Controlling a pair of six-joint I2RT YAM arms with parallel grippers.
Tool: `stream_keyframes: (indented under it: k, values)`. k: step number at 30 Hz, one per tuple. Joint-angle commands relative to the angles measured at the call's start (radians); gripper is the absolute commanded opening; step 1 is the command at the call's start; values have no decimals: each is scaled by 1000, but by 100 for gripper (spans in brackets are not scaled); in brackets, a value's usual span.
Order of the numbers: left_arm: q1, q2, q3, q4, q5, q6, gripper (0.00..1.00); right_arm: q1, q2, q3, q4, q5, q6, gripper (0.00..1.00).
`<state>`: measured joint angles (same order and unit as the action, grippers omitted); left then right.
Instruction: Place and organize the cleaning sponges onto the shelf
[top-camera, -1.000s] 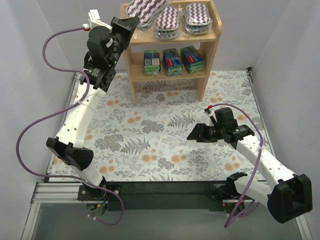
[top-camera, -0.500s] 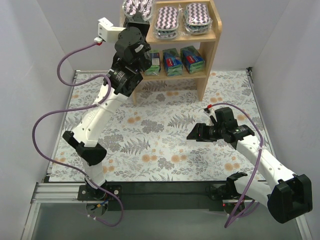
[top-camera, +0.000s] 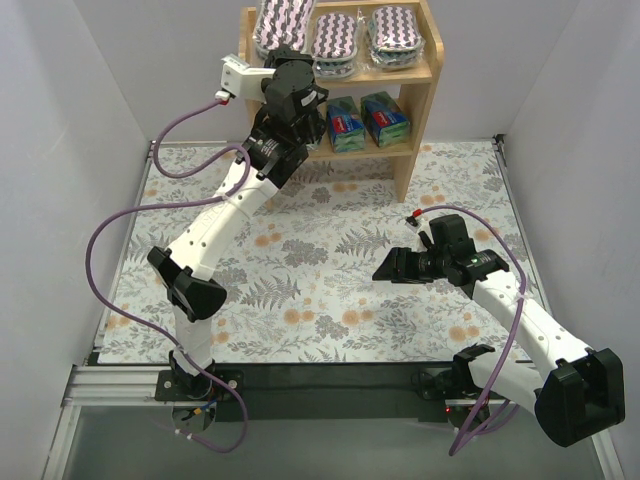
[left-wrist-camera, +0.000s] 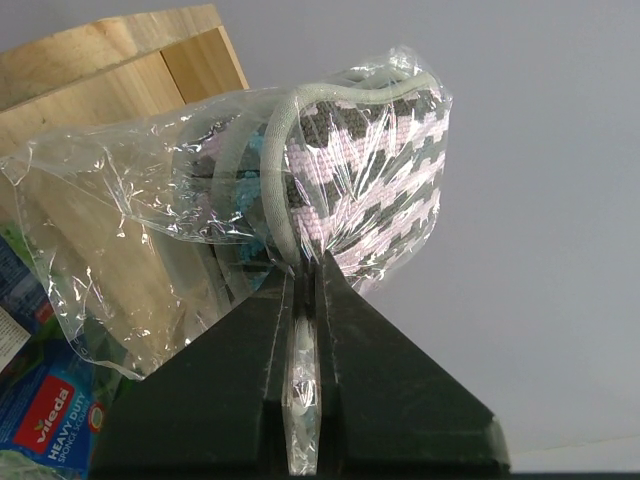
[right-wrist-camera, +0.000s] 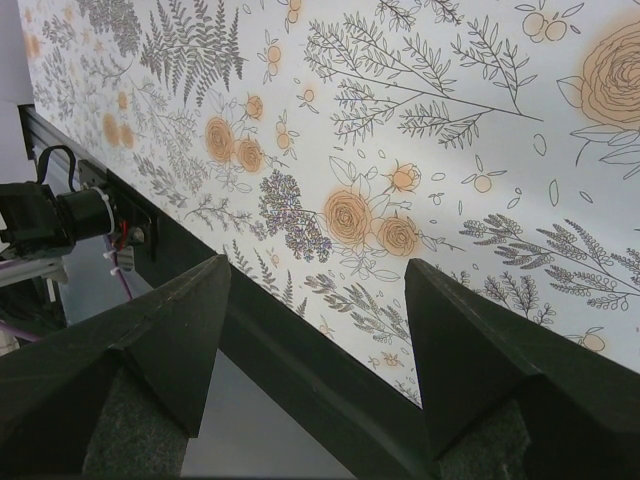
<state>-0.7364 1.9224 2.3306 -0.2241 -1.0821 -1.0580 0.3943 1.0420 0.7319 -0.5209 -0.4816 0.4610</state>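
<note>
Shelf (top-camera: 418, 100): stands at the far edge of the tabletop (top-camera: 300, 260), roughly midway along it.

Left end effector (left-wrist-camera: 303, 265): raised to the left end of the shelf's top tier. Jaws are closed tight on the clear wrap of a striped pad (left-wrist-camera: 370, 170), pinching the wrap's edge just below the pad. Whether the pad bears fully on the tier cannot be told.

Two further striped pads (top-camera: 335, 40) lie side by side on the same tier, middle and right. On the lower tier two printed packs (top-camera: 385, 118) are visible; the left arm hides the space to their left.

Right end effector (right-wrist-camera: 315, 265): jaws spread wide, holding nothing, above the tabletop's right half, well apart from the shelf.
</note>
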Motion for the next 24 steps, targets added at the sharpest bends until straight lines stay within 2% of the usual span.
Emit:
stream_keyframes:
  k: [1,11,12,13,15,16,20,24]
  values:
    - [-3,-36,-25,2,-65,-66,0,3,-10,31,25,-23,-31,65]
    - [8,-22,-42,-14,-59,-135,2,5,-20,12,27,-34,-41,66]
    - [8,-23,-43,-14,-59,-138,5,3,-20,11,25,-34,-41,66]
    - [8,-22,-42,-14,-62,-138,14,3,-19,12,25,-34,-42,66]
    - [9,-22,-37,-12,-62,-137,19,5,-19,11,25,-35,-42,66]
    - [9,-22,-37,-6,-58,-134,26,5,-17,11,25,-37,-42,66]
    - [11,-22,-39,2,-38,-140,42,5,-14,11,25,-40,-42,66]
    - [9,-28,-47,29,-3,-135,50,5,-22,6,25,-37,-38,66]
